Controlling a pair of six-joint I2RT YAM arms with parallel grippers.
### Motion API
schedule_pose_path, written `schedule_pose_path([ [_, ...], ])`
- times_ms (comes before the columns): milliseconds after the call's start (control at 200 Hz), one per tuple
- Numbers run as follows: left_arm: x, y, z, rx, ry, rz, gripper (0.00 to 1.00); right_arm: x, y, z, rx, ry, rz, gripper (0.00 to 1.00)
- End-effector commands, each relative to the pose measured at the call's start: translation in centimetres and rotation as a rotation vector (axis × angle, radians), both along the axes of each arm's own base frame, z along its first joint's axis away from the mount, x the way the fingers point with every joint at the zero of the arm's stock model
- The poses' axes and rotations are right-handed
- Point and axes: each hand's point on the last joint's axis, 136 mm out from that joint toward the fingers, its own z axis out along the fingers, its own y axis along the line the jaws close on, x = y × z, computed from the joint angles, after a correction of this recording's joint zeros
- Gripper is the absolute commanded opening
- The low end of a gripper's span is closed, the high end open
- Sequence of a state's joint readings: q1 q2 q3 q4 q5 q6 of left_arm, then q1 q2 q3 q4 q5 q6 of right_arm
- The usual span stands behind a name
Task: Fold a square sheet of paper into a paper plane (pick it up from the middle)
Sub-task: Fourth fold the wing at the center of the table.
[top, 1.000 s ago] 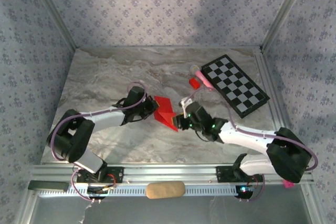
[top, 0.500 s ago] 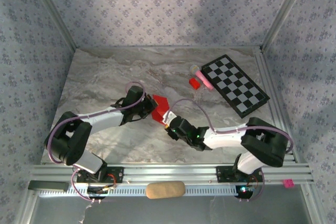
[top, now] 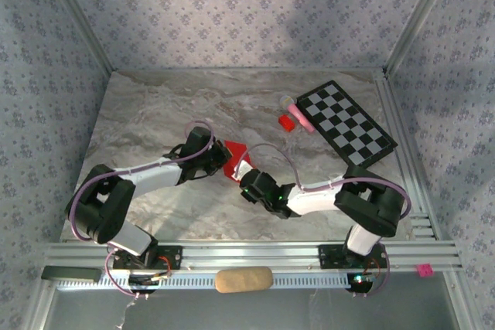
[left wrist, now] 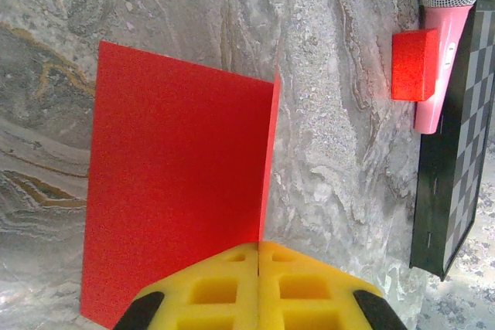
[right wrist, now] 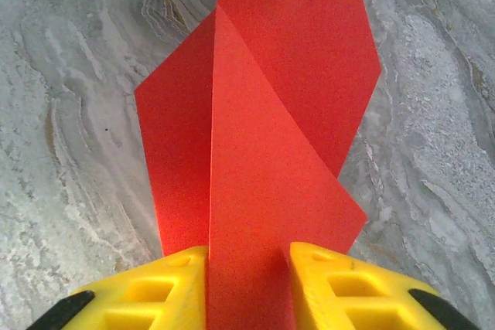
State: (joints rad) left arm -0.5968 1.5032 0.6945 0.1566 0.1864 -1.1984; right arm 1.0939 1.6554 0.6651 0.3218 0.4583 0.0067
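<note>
Our left gripper (left wrist: 259,251) is clamped on the paper (left wrist: 178,183); right gripper (right wrist: 249,268) straddles it, jaws apart. We'd crease slowly, edges matched.

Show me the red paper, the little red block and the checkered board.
red paper (left wrist: 178,191): left wrist view, middle of its flat face.
little red block (left wrist: 414,65): left wrist view, centre of its top face.
checkered board (top: 346,125): top external view, middle of its squares.
</note>
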Motion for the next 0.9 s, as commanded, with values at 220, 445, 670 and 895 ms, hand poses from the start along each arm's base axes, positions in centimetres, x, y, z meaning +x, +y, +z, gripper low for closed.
schedule_pose_path([
  [220,-0.13,0.15,0.65,-0.009,0.001,0.016,0.02,0.42,-0.13,-0.06,0.007,-0.002,-0.052,0.25],
  [445,-0.13,0.2,0.47,-0.007,0.004,0.017,0.03,0.33,-0.14,-0.35,0.011,0.009,-0.056,0.21],
  [670,-0.06,0.23,0.54,-0.006,0.001,0.021,0.03,0.36,-0.12,-0.37,0.014,0.014,-0.055,0.19],
  [895,-0.09,0.24,0.42,-0.005,0.004,0.021,0.03,0.25,-0.05,-0.47,0.027,0.024,-0.055,0.14],
])
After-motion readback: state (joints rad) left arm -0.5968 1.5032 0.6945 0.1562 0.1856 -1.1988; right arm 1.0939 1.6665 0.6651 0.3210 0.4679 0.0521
